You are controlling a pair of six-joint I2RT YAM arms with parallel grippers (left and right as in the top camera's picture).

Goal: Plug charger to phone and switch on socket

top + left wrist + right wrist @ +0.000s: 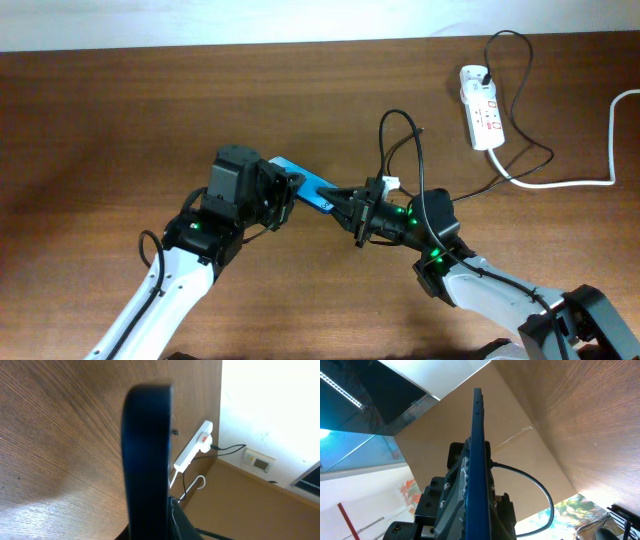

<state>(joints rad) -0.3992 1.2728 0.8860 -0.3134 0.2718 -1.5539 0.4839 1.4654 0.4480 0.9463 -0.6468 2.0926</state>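
The left hand [272, 197] is gripping the phone [308, 185] above the middle of the desk [100, 110], long axis pointing at the right hand [358, 214], which is meeting its free end; whether that hand is pinching the charger [396, 111] I cannot tell. The socket [481, 106] is lying near the far-right corner.

No writing can be read anywhere; the blue screen of the phone [305, 183] perhaps bears tiny, illegible marks.

Brown wood-grain table [100, 120]; brightly lit white wall [270, 400], small wall panel [260, 463]; ceiling light strip [340, 387]
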